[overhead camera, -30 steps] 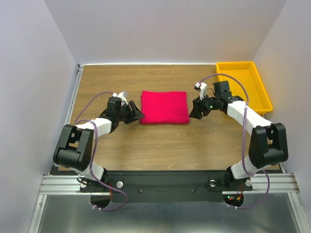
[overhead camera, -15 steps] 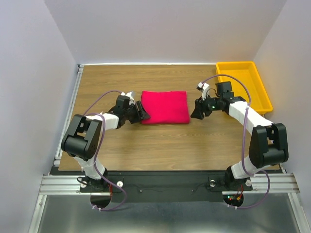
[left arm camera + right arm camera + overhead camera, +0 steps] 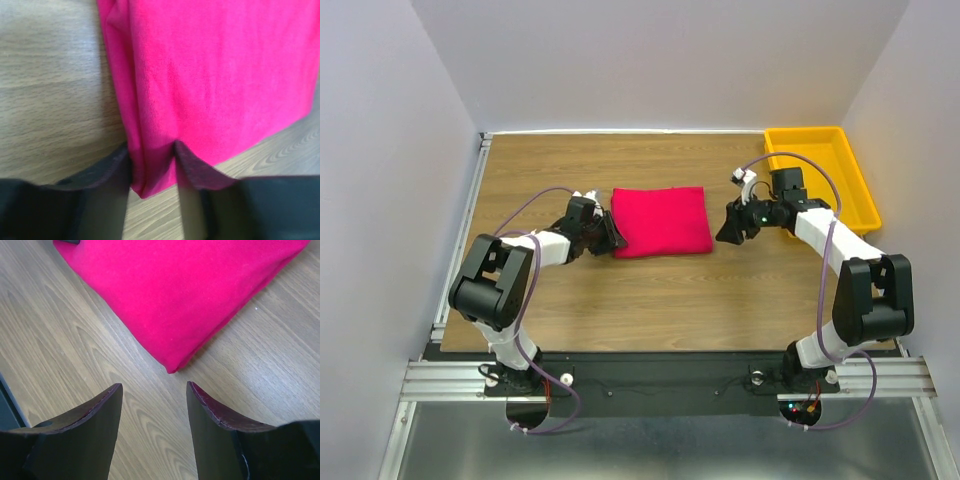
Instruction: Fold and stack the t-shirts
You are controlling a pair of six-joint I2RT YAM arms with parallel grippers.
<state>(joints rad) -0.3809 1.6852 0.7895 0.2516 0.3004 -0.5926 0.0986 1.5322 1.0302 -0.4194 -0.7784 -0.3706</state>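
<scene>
Crimson t-shirt (image 3: 660, 221) folded; wrist view only: left tool (image 3: 152, 152) seemingly nips corner; right tool (image 3: 154, 386) wide, clear.

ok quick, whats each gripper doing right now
left gripper: closed on a corner of the folded t-shirt
right gripper: open, holding nothing, just short of another corner of the t-shirt

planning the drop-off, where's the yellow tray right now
Top view: the yellow tray sits at the far right corner of the table, just beyond the right gripper, with the folded t-shirt further left.
</scene>
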